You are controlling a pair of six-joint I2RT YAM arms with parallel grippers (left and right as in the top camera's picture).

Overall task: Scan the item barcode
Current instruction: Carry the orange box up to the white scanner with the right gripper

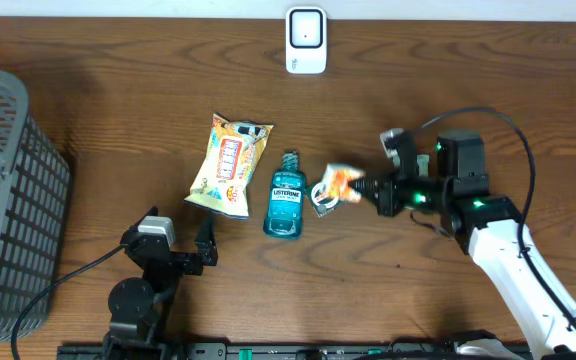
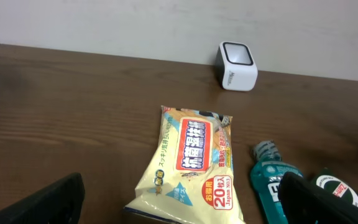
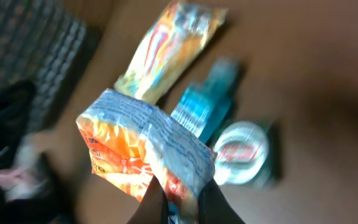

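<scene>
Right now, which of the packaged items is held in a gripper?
The small orange packet, pinched by the shut right gripper. The yellow wipes pack and the blue mouthwash bottle lie free on the table, untouched.

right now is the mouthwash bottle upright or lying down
Lying down: the mouthwash bottle shows its whole label face up, cap pointing toward the scanner.

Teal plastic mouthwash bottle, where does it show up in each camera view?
Overhead: teal plastic mouthwash bottle, centre of frame.
Left wrist: lower right, cropped by the bottom edge.
Right wrist: centre, blurred.
Shared landmark: yellow wet-wipes pack, beside the bottle.
</scene>
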